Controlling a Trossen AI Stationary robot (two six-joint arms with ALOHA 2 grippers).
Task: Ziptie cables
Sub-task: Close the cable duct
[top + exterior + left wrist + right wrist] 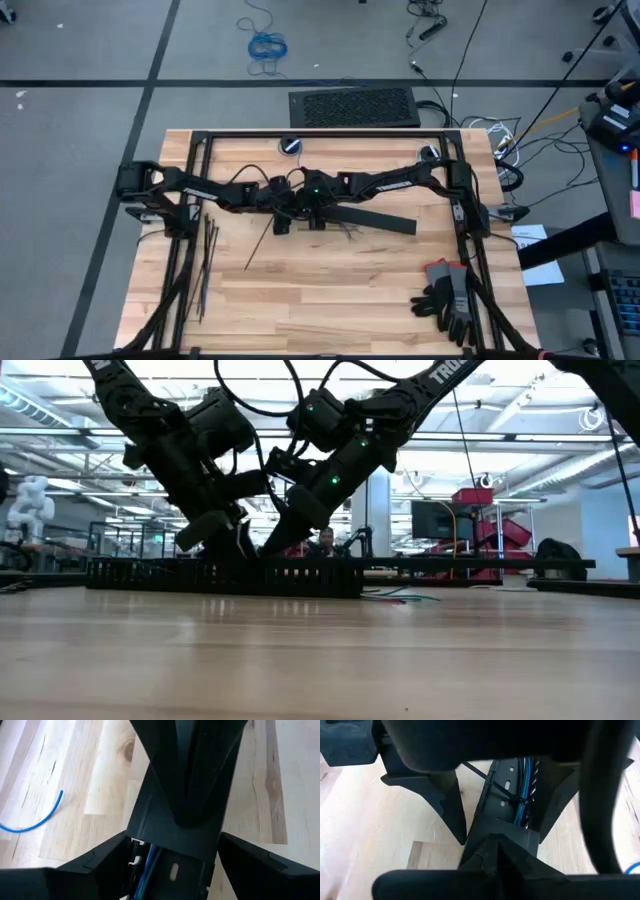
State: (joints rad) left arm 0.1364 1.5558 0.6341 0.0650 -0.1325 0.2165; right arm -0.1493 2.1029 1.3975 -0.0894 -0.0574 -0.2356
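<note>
Cables (524,785), thin blue and pale strands, lie along the inside of a long black slotted bar (362,215) that rests on the wooden table (340,290) near its middle. In the right wrist view a thin dark ziptie (492,782) crosses slantwise over the bar and the blue wires. In the left wrist view the same blue wires (148,870) run down the bar's channel, and one loose blue strand (35,820) curls on the bare wood off to the side.

Both arms meet over the bar at the table's centre. The left gripper (282,222) straddles the bar, its two dark fingers (100,862) spread wide, one on each side of it. The right gripper (316,216) is just beside it, also spread wide across the bar, with a finger (447,802) on either side. Whether either one grips anything cannot be told.

More zipties (207,262) lie in a loose bunch near the table's left edge, well apart from the grippers. A pair of dark work gloves (446,298) sits by the right front corner.
</note>
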